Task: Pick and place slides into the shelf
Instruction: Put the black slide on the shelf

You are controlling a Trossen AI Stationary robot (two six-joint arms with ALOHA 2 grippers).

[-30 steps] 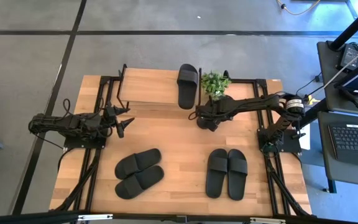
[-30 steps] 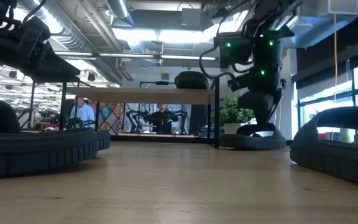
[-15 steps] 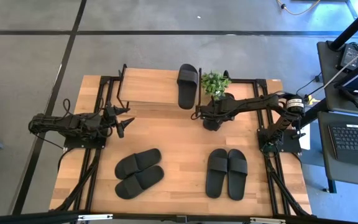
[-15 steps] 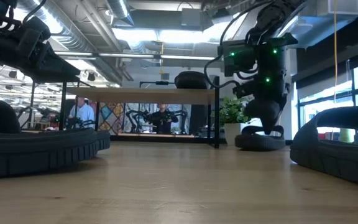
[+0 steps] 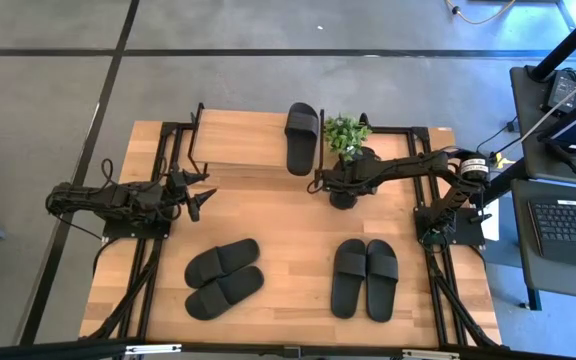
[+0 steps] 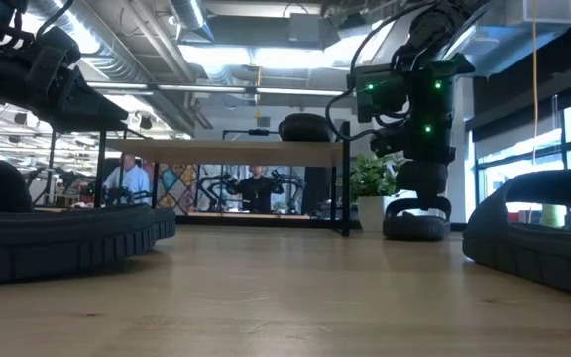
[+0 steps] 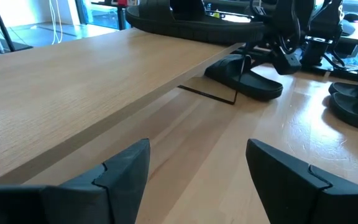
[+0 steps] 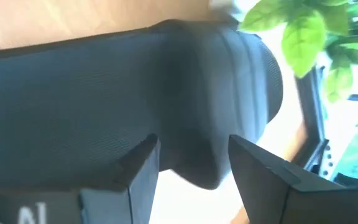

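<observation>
Six black slides show. One slide (image 5: pixel 303 137) lies sole down on the shelf's (image 5: pixel 238 140) light plank top. Two pairs lie on the table, a left pair (image 5: pixel 223 278) and a right pair (image 5: pixel 365 277). The sixth slide (image 5: pixel 342 198) lies by the potted plant (image 5: pixel 348 135), under my right gripper (image 5: pixel 330 190), which stands over it pointing down (image 6: pixel 419 203) and is part open. My left gripper (image 5: pixel 200 196) waits open at the shelf's near left corner, touching nothing (image 7: pixel 197 168). My right gripper comes at the sixth slide from above, pointing down. One finger (image 8: pixel 143 169) stands on each side of a rounded part of the slide (image 8: pixel 197 163) that reaches between them; I cannot tell which part. The slide's sole (image 6: pixel 416 230) rests on the table.
The potted plant stands right behind the sixth slide, close to the right arm. The shelf's thin black frame (image 7: pixel 229 99) borders the space under the plank. Bare table lies between the two pairs (image 5: pixel 293 250). People are in the room behind the table (image 6: pixel 256 188).
My right gripper has shifted a little and turned slightly. The slide under it has moved along with it and turned about on the table, so that it looks narrower in the low view than a second ago.
</observation>
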